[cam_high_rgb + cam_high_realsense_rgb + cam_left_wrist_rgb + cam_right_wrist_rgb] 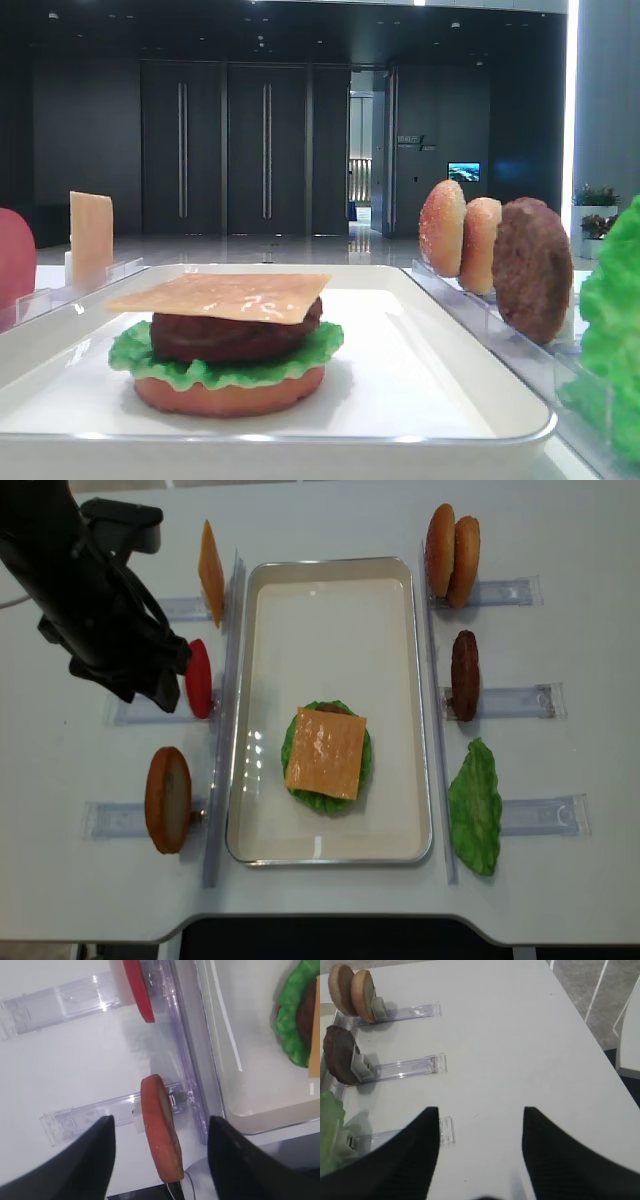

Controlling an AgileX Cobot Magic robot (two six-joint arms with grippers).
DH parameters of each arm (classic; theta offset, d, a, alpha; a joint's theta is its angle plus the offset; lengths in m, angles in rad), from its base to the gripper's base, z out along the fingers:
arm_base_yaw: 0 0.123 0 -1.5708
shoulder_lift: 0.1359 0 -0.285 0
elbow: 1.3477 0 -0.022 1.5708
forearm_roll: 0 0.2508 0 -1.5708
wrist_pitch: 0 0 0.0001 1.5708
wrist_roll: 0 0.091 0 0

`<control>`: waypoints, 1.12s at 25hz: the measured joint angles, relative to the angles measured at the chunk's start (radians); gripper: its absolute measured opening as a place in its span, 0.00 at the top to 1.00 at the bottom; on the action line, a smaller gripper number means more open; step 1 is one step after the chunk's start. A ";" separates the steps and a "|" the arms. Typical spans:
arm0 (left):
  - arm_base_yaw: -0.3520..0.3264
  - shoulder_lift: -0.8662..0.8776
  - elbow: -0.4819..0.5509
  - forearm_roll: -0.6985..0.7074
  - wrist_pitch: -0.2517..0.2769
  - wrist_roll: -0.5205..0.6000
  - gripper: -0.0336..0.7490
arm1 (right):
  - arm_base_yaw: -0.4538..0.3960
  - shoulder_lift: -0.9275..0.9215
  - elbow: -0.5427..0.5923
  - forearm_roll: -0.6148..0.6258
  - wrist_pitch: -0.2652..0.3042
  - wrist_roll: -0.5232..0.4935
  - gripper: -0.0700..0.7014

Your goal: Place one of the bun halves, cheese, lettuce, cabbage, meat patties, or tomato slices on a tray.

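On the white tray [330,630] stands a stack: a bun half [230,395], lettuce [160,365], a meat patty [230,338] and a cheese slice [326,752] on top. My left gripper [161,1119] is open and holds nothing. It hangs over the table left of the tray, with an orange bun half [159,1130] standing on edge in line between its fingers. A red tomato slice [137,990] stands further on in its holder. The left arm [100,600] hides the gripper from above. My right gripper [480,1110] is open over bare table.
Clear plastic holders flank the tray. On the left are an upright cheese slice [210,572], the tomato slice [198,678] and the bun half [168,798]. On the right are two bun halves [452,548], a patty [465,675] and lettuce [475,805].
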 joint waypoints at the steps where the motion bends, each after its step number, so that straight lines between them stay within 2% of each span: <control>1: 0.000 0.000 -0.001 0.000 0.000 0.000 0.38 | 0.000 0.000 0.000 0.000 0.000 0.000 0.44; 5: 0.011 -0.001 -0.001 0.005 0.001 0.000 0.37 | 0.000 0.000 0.000 0.000 0.000 0.000 0.44; 7: 0.043 -0.006 -0.001 0.011 0.001 0.001 0.37 | 0.000 0.000 0.000 0.000 0.000 0.000 0.44; 18: 0.338 -0.102 -0.001 0.026 0.005 0.088 0.37 | 0.000 0.000 0.000 0.000 0.000 0.000 0.44; 21: 0.366 -0.110 -0.001 0.028 0.007 0.107 0.37 | 0.000 0.000 0.000 0.000 0.000 0.000 0.44; 28: 0.368 -0.210 0.023 0.020 0.007 0.113 0.37 | 0.000 0.000 0.000 0.000 0.000 0.000 0.44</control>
